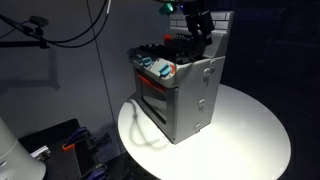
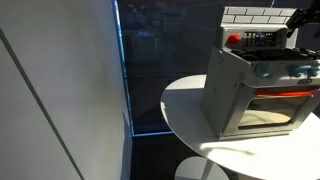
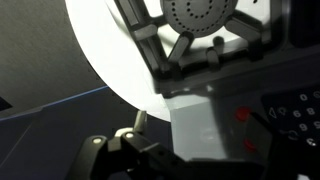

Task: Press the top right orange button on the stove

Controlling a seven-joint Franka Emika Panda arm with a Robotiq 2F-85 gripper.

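Note:
The grey toy stove (image 1: 185, 95) stands on a round white table and also shows in an exterior view (image 2: 262, 90) with its white brick back wall. My gripper (image 1: 198, 20) hovers over the stove's top rear, by the back wall (image 2: 300, 18). In the wrist view the gripper (image 3: 195, 130) shows one pale fingertip at the left and the second finger at the right, so it looks open and empty. Two orange buttons (image 3: 241, 115) glow next to the dark button panel (image 3: 297, 108), right of the grey wall. A round burner (image 3: 195, 14) is at the top.
The round white table (image 1: 250, 135) carries the stove near its back edge. A dark blue curtain wall (image 2: 165, 60) stands behind. Cables hang in the air, and a dark stand (image 1: 60, 150) lies on the floor beside the table.

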